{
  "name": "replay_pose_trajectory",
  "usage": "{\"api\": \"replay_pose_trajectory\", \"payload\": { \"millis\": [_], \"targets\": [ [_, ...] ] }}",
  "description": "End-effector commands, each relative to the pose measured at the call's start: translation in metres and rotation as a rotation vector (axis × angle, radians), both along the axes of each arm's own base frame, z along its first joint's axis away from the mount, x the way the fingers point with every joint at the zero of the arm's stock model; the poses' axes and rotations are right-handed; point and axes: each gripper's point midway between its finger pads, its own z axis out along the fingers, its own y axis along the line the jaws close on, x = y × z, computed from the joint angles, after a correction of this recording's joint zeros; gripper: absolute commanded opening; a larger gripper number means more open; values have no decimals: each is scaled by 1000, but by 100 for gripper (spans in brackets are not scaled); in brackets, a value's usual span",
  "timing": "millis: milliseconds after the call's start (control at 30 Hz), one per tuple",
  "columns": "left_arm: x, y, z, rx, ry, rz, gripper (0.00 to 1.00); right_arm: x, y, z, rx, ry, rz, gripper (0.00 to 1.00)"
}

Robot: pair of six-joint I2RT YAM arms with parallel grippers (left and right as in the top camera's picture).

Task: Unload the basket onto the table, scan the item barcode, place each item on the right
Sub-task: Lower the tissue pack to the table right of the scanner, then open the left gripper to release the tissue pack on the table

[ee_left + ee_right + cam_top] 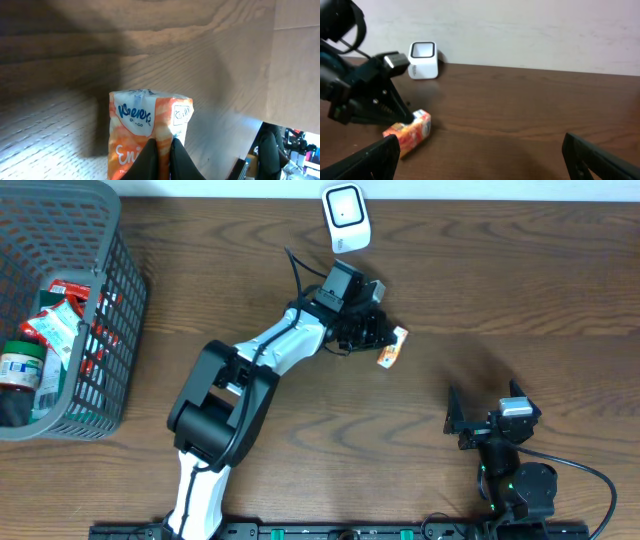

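Shoulder to wrist, my left arm stretches diagonally from the near edge of the table toward the far side, elbow bent mid-table, forearm angled up and right. My left claw is pinched tight on the end of an orange tissue pack; from my wrist I see both fingers pressed together over its wrapper. The pack sits low over the wood and tilted; I cannot tell whether it touches. It is near the white scanner, on the near side of it and a little right, apart from it. My right arm is folded at the near right corner, right claw spread wide and holding nothing. A grey basket of goods stands far left.
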Motion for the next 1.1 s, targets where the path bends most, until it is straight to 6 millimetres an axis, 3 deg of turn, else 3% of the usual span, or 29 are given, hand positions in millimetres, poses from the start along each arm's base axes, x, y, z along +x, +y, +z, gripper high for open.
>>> {"api": "replay_pose_trajectory", "payload": {
  "millis": [0,367,433,533,600,833,1067],
  "targets": [
    [-5,-2,-20,19,50,14,7,0,1,-1,-8,3,4,99],
    [5,3,-21,16,30,33,8,0,1,-1,-8,3,4,99],
    [5,4,-21,16,30,34,14,0,1,-1,-8,3,4,99],
    [5,4,-21,16,30,35,39,0,1,-1,-8,3,4,99],
    [6,4,-20,15,29,36,45,0,1,-1,-8,3,4,99],
    [12,9,-17,12,6,37,61,0,1,-1,-8,3,4,99],
    [27,22,0,107,-107,79,66,0,1,-1,-8,3,4,99]
  ]
}}
